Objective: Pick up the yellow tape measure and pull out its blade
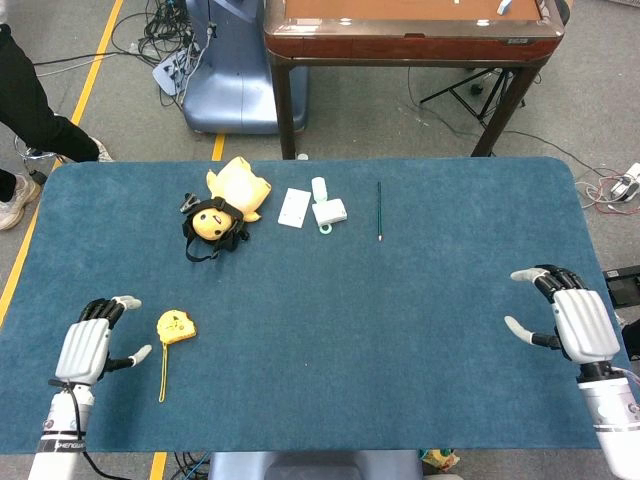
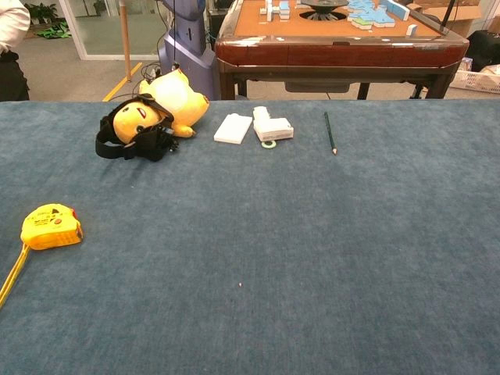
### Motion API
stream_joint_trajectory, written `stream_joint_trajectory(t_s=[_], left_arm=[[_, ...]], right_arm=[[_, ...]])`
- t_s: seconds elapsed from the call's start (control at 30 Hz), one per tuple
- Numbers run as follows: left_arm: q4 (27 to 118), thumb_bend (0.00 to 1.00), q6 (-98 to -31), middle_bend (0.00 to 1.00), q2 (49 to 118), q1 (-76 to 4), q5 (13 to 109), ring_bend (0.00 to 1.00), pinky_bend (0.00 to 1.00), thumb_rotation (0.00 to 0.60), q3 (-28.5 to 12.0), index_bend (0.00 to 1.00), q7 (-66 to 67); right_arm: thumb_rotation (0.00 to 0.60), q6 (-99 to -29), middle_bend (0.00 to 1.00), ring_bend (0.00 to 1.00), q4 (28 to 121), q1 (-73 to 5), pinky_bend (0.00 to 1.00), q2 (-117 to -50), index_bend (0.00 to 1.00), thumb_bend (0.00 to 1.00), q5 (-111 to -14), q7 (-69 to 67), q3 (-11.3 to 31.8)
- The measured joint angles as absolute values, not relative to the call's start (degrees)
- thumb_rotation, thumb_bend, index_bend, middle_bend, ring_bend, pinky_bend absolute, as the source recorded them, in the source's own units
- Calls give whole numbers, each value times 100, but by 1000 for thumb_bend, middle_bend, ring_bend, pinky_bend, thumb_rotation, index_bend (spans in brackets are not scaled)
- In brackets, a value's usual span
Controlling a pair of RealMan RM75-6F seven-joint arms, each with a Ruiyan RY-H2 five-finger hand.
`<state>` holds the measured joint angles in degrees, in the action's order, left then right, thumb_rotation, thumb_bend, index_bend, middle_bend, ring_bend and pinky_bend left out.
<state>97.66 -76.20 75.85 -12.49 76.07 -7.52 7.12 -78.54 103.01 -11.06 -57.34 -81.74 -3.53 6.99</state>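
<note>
The yellow tape measure (image 1: 176, 326) lies on the blue table near its left front, with a yellow strip (image 1: 163, 372) trailing from it toward the front edge. The chest view shows the same tape measure (image 2: 51, 226) and strip (image 2: 11, 275) at the far left. My left hand (image 1: 88, 346) hovers open just left of the tape measure, a short gap away, fingers apart and empty. My right hand (image 1: 572, 320) hangs open over the table's right side, far from it. Neither hand appears in the chest view.
A yellow plush toy with black straps (image 1: 222, 208) lies at the back left. Beside it sit a white card (image 1: 294, 208), a white device (image 1: 328, 210) and a dark pencil (image 1: 379, 210). A wooden table (image 1: 410, 30) stands behind the blue table (image 1: 400, 320).
</note>
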Motion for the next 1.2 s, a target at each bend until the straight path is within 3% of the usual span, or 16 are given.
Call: stream_joint_trajectory(t_s=[0.13,0.3,0.5,0.93,1.2], left_arm=[[9679,153,-7191,203,7675,-1521,7530,174,102,600,-833,257,600],[9595,153,-6539,141,7779,-1903,7223,160,102,600,-876,161,779],[9547,153,-6214,100,7912,-2189,6635,148,102,600,-916,74,1355],[9388,136,-6184,100,8188,-2499,5218,133,102,600,-856,94,2725],[9254,134,-6233,100,8414,-2676,4774,132,102,600,-879,141,2898]], right_arm=[[600,-7960,330,212,10503,-1077,202,-5639,326,300,-7966,-105,800],[600,-7990,330,212,10609,-1020,202,-5539,326,300,-7903,-92,810],[600,-7985,330,212,10586,-991,202,-5527,326,299,-7907,-153,785],[600,-7877,330,212,10417,-1003,202,-5592,326,300,-7954,-351,741],[600,-7952,330,212,10413,-931,202,-5558,326,300,-7975,-410,721]])
